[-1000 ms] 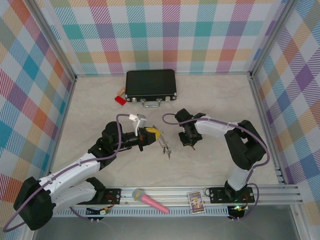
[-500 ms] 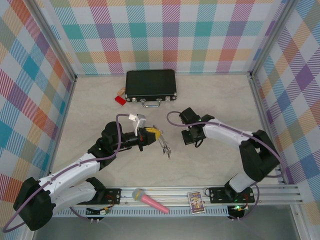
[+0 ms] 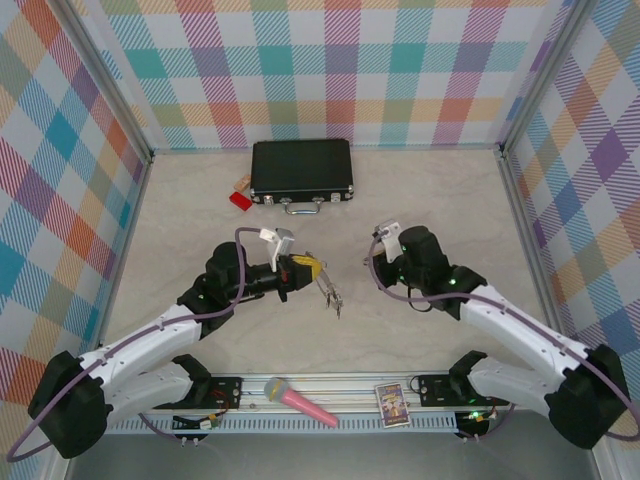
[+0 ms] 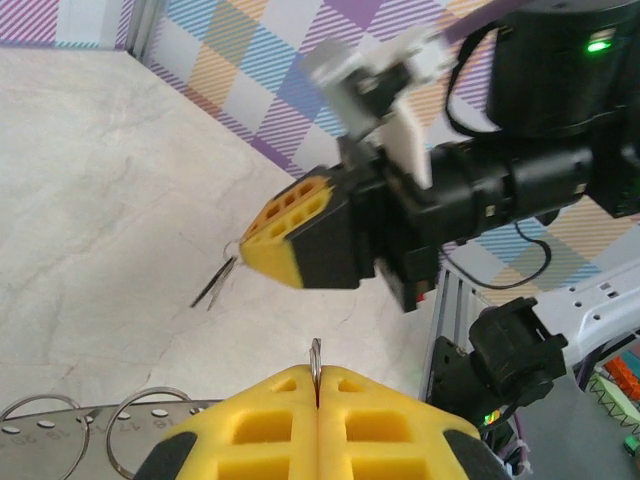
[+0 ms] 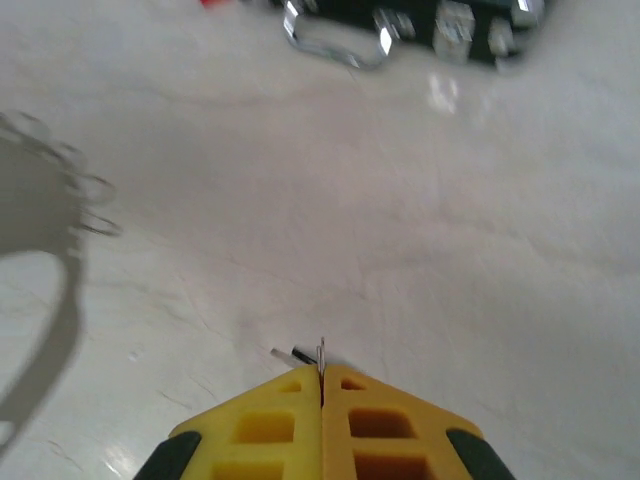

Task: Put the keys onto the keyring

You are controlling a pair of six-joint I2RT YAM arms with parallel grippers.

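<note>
The left hand (image 3: pixel 303 268) is pinched tight on the keyring (image 3: pixel 327 288), which dangles over the counter (image 3: pixel 190 210) at its 4 o'clock. The right hand (image 5: pixel 320 372), at 3 o'clock from it, is clamped on a sliver of key (image 5: pixel 296 355). With so little gripped, the key may twist or slip out against a loop.

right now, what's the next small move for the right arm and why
Probably ease the right gripper left toward the keyring. It is shut on what looks like a small key, the left gripper holds that keyring out in front of it, and a gap separates them.
</note>
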